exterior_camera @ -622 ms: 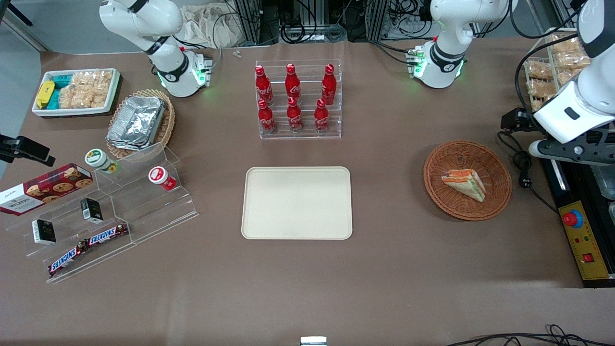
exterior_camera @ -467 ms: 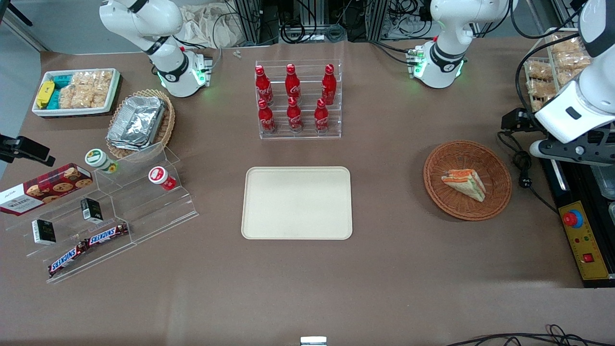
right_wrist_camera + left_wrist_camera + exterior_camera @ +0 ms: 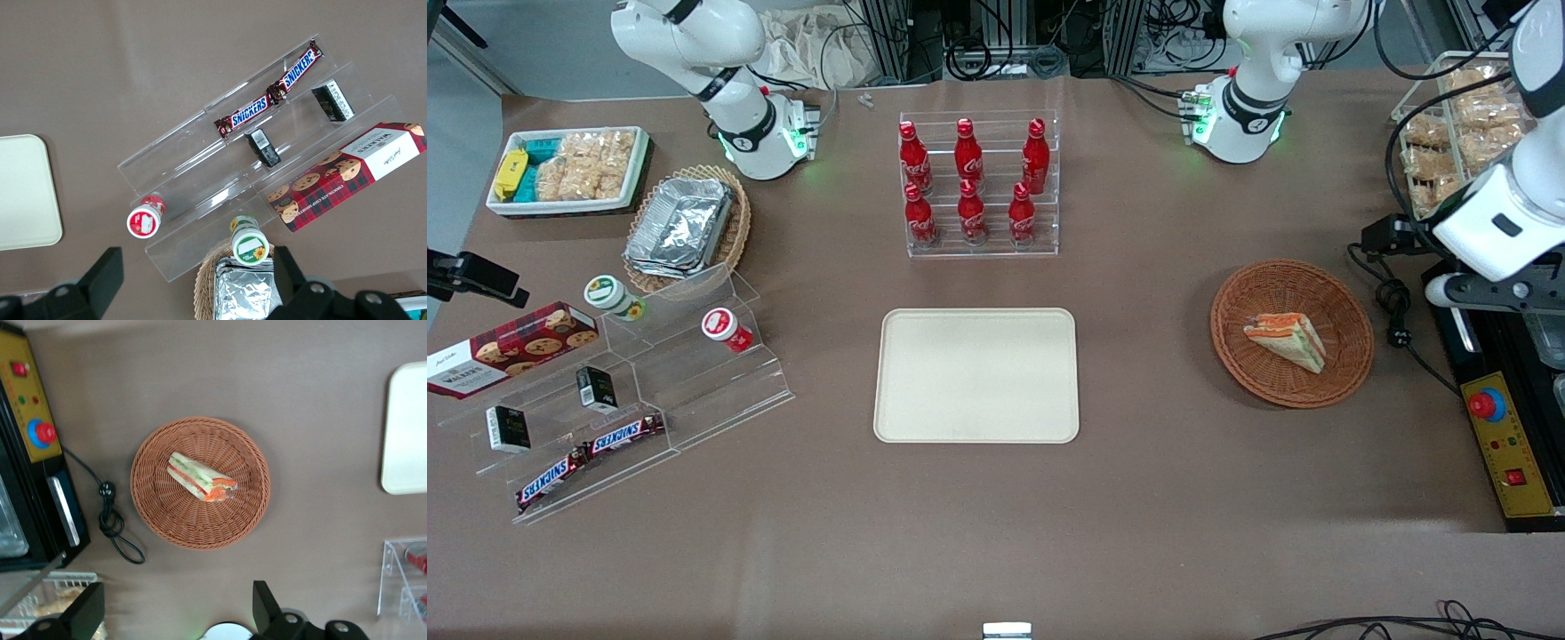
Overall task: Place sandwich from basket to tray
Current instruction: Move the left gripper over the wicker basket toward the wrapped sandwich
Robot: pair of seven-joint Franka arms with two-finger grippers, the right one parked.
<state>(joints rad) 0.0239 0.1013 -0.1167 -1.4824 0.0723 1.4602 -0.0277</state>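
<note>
High above the round woven basket (image 3: 200, 483), the spread-fingered tool (image 3: 177, 613) overlooks a triangular sandwich (image 3: 201, 477).

"SNICKERS" on bars (image 3: 270, 100) (twice)

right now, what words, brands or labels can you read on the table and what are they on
"SNICKERS": on two chocolate bars on the clear stepped stand.
"Walkers": on the red tartan cookie box, small but legible.
"Coca-Cola" script: on the red bottles, too small to read in full.
Black packets and the two round tubs: print too small to read.
Sandwich, basket, tray: no text.
Gripper, high above the table beside the basket: no text, jaws open.
</note>
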